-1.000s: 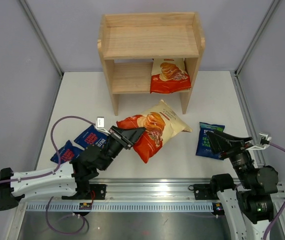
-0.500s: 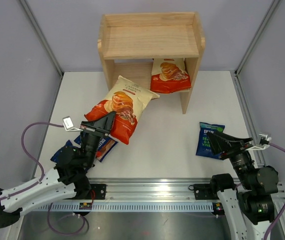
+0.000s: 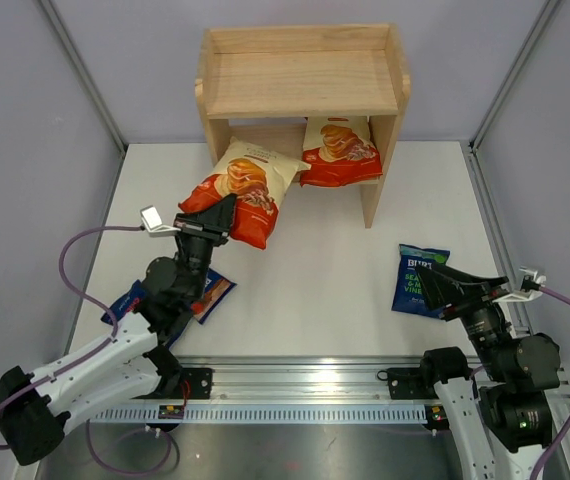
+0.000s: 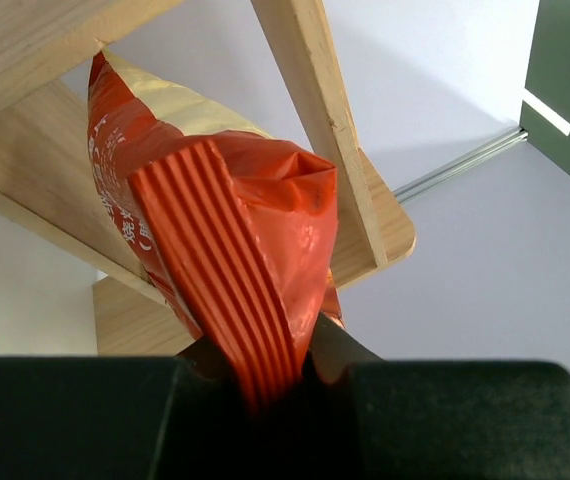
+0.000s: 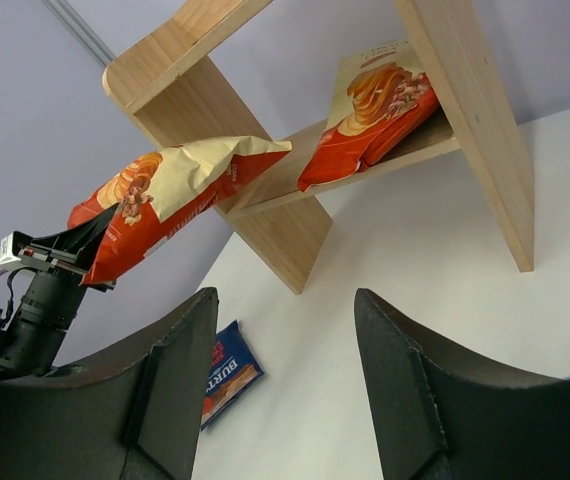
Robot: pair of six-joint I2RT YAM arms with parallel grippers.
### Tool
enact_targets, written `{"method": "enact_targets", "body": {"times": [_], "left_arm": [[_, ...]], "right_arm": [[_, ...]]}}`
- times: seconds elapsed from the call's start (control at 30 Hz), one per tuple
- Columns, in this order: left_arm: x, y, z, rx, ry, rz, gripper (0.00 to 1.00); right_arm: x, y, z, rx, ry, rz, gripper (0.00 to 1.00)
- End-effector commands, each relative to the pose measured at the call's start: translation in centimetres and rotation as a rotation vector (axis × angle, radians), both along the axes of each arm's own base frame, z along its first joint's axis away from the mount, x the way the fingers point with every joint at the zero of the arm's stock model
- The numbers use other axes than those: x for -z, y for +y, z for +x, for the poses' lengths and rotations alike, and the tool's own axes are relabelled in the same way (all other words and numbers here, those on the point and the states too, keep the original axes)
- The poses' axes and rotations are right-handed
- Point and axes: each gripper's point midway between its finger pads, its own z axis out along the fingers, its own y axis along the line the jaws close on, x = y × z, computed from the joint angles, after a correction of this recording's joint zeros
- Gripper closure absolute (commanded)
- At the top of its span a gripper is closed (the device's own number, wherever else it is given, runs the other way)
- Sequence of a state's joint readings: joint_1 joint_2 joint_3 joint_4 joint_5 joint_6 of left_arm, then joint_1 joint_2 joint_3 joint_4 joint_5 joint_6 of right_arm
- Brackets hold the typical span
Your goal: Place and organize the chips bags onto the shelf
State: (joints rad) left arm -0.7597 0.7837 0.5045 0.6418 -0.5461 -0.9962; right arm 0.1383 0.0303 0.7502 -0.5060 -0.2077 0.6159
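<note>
White worktop (image 3: 315,270) underneath; left pincer (image 3: 221,216) clamped tight on Cassava bag (image 3: 245,185), long axis pointing straight ahead toward lower tier of shelf (image 3: 305,85).

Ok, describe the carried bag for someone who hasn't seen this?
Find the wooden shelf at the table's back. At its lower tier's left side, the left gripper holds a cream-and-red-orange chips bag off the table; its twin already lies on that tier.
</note>
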Motion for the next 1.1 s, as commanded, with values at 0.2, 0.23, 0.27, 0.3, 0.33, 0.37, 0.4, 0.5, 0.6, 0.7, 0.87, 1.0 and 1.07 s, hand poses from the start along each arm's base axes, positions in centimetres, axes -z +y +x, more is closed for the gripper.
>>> {"method": "enact_targets", "body": {"times": [0.2, 0.23, 0.27, 0.3, 0.33, 0.37, 0.4, 0.5, 0.6, 0.7, 0.87, 1.0, 1.07], "left_arm": [[-7.5, 0.7, -0.2, -0.01, -0.201, -0.217, 0.89], [-7.1, 0.2, 0.3, -0.013, -0.194, -0.212, 0.89], [-7.6, 0.3, 0.4, -0.016, -0.214, -0.226, 0.89], [-7.6, -0.1, 0.9, -0.024, -0.211, -0.217, 0.89], [-7.7, -0.2, 1.1, -0.027, -0.211, -0.218, 0.89], [-7.9, -0.1, 1.3, -0.041, -0.218, -0.232, 0.89], [-8.0, 0.0, 1.5, -0.053, -0.223, -0.236, 0.89], [-8.3, 0.1, 2.3, -0.089, -0.236, -0.24, 0.89], [-8.2, -0.2, 3.4, -0.126, -0.233, -0.226, 0.89], [-8.0, -0.4, 4.4, -0.157, -0.243, -0.231, 0.89], [-7.9, -0.6, 5.8, -0.219, -0.263, -0.227, 0.89], [-7.7, -1.5, 7.3, -0.259, -0.279, -0.208, 0.89], [-7.7, -1.7, 7.9, -0.29, -0.3, -0.2, 0.89]], "right_arm": [[-1.3, 0.3, 0.5, -0.012, -0.027, -0.029, 0.36], [-1.3, 0.4, 0.6, -0.016, -0.024, -0.029, 0.36], [-1.4, 0.4, 0.5, -0.018, -0.03, -0.029, 0.36], [-1.4, 0.4, 0.5, -0.017, -0.031, -0.028, 0.36], [-1.4, 0.4, 0.6, -0.016, -0.03, -0.025, 0.36], [-1.5, 0.4, 0.6, -0.019, -0.033, -0.024, 0.36], [-1.6, 0.5, 0.6, -0.022, -0.032, -0.021, 0.36], [-2.0, 0.7, 0.4, -0.04, -0.034, -0.018, 0.36], [-2.5, 1.1, 0.0, -0.067, -0.032, -0.003, 0.37], [-3.3, 1.4, -0.5, -0.088, -0.031, 0.019, 0.37], [-4.4, 2.4, -1.8, -0.162, -0.037, 0.05, 0.37], [-4.9, 2.7, -2.9, -0.202, -0.043, 0.07, 0.37], [-5.2, 2.7, -3.2, -0.214, -0.048, 0.073, 0.37]]}}
